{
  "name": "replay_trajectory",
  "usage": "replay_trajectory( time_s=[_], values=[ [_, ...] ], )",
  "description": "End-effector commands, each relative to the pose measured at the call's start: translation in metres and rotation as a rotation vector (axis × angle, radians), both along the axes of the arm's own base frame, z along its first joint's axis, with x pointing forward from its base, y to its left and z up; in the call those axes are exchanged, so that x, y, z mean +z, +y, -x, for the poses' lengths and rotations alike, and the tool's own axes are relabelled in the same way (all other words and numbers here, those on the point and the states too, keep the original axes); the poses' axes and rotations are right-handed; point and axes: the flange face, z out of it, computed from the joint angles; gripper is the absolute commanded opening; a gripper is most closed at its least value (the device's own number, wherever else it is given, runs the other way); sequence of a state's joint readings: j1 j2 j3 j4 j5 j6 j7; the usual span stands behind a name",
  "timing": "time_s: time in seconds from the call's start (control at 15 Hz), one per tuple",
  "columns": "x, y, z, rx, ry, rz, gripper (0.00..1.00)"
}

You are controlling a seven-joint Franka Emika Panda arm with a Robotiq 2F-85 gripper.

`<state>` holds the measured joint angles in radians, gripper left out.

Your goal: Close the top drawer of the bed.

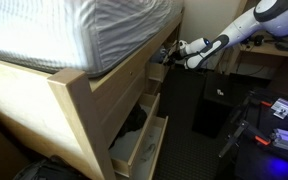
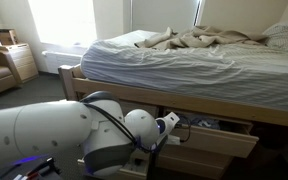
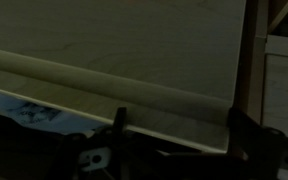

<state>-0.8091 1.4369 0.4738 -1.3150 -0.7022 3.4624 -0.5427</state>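
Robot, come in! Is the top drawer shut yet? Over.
Claw open, at the top drawer front. Drawer partly out, blue cloth showing. Nothing seen blocking it.

The bed [image 1: 79, 115], a light-wood frame with chunky square posts, stands on a dark floor [image 1: 199, 150]. A mattress [image 2: 164, 68] in a finely striped white-grey sheet lies directly on the frame, seen in both exterior views. Rumpled pale bedding [image 2: 209, 40] is bunched on the mattress, beside a pillow [image 2: 284, 38].
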Motion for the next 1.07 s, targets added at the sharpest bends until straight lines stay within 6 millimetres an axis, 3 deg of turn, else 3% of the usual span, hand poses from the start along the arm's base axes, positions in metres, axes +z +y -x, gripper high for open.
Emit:
replay_trajectory(
  time_s=[0.0, 0.27, 0.6, 0.8, 1.0],
  values=[
    [-0.001, 0.001, -0.003, -0.004, 0.01, 0.008, 1.0],
    [-0.011, -0.012, 0.002, -0.022, 0.031, 0.031, 1.0],
    [-0.011, -0.013, 0.001, -0.023, 0.03, 0.034, 1.0],
    [0.012, -0.011, -0.002, 0.011, -0.05, 0.001, 1.0],
    [0.025, 0.011, 0.005, 0.087, -0.085, -0.041, 1.0]
  ],
)
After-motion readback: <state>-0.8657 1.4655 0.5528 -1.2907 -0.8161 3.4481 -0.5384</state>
